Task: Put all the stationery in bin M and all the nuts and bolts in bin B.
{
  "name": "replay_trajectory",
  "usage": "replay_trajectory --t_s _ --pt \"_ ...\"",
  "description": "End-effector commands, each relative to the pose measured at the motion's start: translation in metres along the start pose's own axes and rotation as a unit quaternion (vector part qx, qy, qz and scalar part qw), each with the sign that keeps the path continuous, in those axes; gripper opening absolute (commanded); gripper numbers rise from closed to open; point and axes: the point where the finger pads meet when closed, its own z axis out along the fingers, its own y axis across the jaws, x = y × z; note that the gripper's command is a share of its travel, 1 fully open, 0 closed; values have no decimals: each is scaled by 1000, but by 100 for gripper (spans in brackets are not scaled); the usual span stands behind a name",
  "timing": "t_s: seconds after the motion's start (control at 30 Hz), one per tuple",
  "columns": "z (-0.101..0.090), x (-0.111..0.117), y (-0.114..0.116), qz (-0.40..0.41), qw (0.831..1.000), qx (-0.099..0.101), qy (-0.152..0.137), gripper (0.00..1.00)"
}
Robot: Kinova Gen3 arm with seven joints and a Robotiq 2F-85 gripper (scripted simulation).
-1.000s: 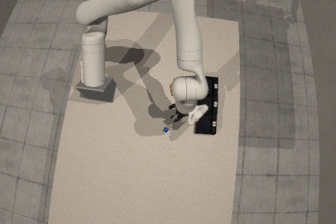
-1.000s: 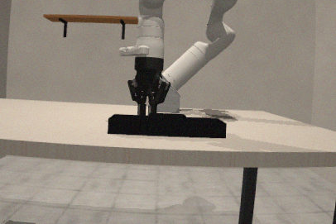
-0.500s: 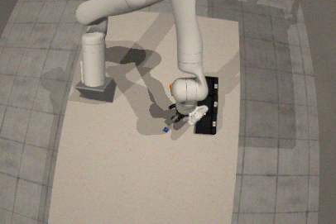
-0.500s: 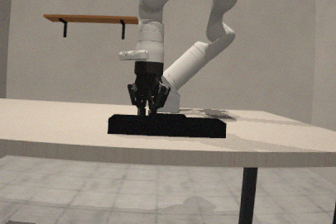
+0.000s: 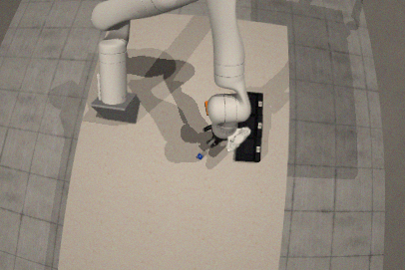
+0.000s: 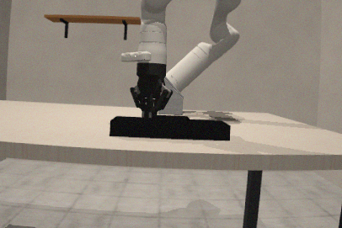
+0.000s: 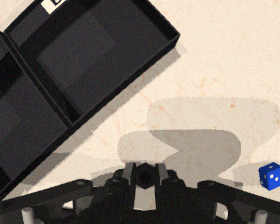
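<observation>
1. Find the gripper low over the tabletop, pointing straight down, just beside the black bins.
2. Note jaws: nearly together, clamped on a small dark nut, seen in wrist view betw. the fingertips.
3. Check bin B: white label "B" at its far corner; the part you can see holds nothing. It sits up-left of the jaws in wrist view, apart from them.
4. Bin M: label not readable in any view.
5. See the blue die on the tabletop, near the gripper, opp. side from the bins.
</observation>
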Motion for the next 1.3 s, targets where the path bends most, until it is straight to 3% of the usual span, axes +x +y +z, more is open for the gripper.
replay_trajectory --t_s 0.0,0.8,1.27 --pt "-1 1 0 0 1000 0 1 11" --pt "-1 1 0 0 1000 0 1 11" --pt "-41 1 0 0 1000 0 1 11"
